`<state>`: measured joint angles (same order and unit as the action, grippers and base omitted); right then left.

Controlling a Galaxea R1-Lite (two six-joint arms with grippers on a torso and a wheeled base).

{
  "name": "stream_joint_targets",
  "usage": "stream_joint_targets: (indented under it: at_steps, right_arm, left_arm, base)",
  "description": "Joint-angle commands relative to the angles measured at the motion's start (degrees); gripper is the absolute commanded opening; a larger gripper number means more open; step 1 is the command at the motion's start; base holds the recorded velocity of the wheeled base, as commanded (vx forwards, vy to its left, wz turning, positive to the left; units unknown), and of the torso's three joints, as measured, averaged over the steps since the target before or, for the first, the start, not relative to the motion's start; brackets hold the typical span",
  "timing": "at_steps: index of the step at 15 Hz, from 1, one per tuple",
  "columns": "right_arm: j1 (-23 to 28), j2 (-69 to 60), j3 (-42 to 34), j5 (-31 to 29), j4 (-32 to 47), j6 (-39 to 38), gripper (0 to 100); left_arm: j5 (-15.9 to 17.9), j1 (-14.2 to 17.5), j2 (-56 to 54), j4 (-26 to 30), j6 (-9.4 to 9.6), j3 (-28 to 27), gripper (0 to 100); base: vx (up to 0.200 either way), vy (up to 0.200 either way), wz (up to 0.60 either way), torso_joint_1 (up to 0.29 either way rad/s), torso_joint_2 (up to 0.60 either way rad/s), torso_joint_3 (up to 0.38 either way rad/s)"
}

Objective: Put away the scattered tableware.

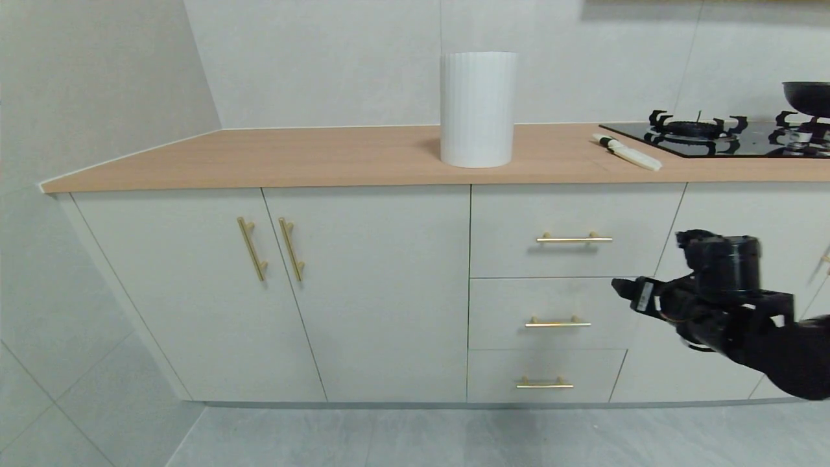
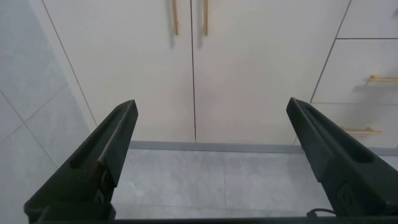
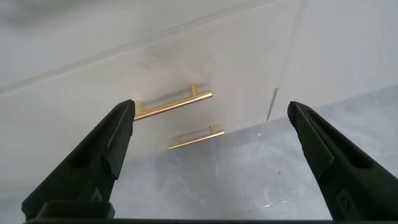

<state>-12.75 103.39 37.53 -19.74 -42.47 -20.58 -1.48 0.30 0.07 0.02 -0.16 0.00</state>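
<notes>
1. One long brown counter runs along a pale wall. A tall white pot stands upright on it.
2. A white knife lies flat on the counter. It is to the right of the white pot, near it but not touching.
3. Farther right of the white pot, past the knife, is a black stove. A black pan sits on it.
4. Below the white pot and to its left are two cupboard doors with gold handles, both shut. Below the white pot and a little to its right are three drawers, one over the other, all shut. Grey floor lies under them.
5. The right gripper hangs low and to the right of the white pot, in front of the drawers. Its jaws are wide apart, empty, and touch nothing. Two gold drawer handles show past them.
6. The left gripper faces the cupboard doors down and left of the white pot. Its jaws are wide apart too, and empty.
</notes>
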Motion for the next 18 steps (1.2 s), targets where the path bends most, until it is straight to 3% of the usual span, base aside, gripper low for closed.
stream_joint_targets:
  at_steps: [1,3,4,5,6,7,8,11,14,18]
  right_arm:
    - [-1.2,-33.2,-17.1,-6.5,2.0,7.9,100]
    - [-0.8,-46.3,-19.4,-7.9,6.3,13.8,100]
    - [-0.4,-60.9,-19.6,-9.2,18.1,17.4,100]
    - [0.3,-67.8,-19.2,-9.4,25.9,18.5,100]
    - [2.9,-72.6,-18.7,-9.5,31.8,18.9,100]
    - [9.2,-77.6,-18.1,-9.5,38.4,20.0,100]
    - [12.0,-82.3,-18.1,-9.1,40.7,21.5,100]
    - [12.3,-93.7,-18.6,-7.2,43.2,28.8,100]
    - [11.4,-100.5,-19.8,0.0,48.5,28.8,100]
    - [12.5,-103.4,-27.6,3.8,46.9,25.7,100]
  left_arm:
    - [0.0,0.0,0.0,0.1,-0.02,0.0,100]
    - [0.0,0.0,0.0,0.0,-0.02,0.0,100]
    - [0.0,0.0,0.0,0.0,-0.02,0.0,100]
    - [0.0,0.0,0.0,0.0,-0.02,0.0,100]
    - [0.0,0.0,0.0,0.1,-0.02,0.0,100]
    - [-0.1,0.0,0.0,0.0,-0.02,0.0,100]
    - [0.0,0.0,0.0,0.0,-0.02,0.0,100]
    - [0.0,0.0,0.0,0.0,-0.02,0.0,100]
    - [0.0,0.0,0.0,0.0,-0.02,0.0,100]
    - [0.0,0.0,0.0,0.0,-0.02,0.0,100]
  base:
    - [0.000,0.000,0.00,0.000,0.00,0.000]
    - [0.000,0.000,0.00,0.000,0.00,0.000]
    - [0.000,0.000,0.00,0.000,0.00,0.000]
    - [0.000,0.000,0.00,0.000,0.00,0.000]
    - [0.000,0.000,0.00,0.000,0.00,0.000]
    - [0.000,0.000,0.00,0.000,0.00,0.000]
    - [0.000,0.000,0.00,0.000,0.00,0.000]
    - [0.000,0.000,0.00,0.000,0.00,0.000]
    - [0.000,0.000,0.00,0.000,0.00,0.000]
    - [0.000,0.000,0.00,0.000,0.00,0.000]
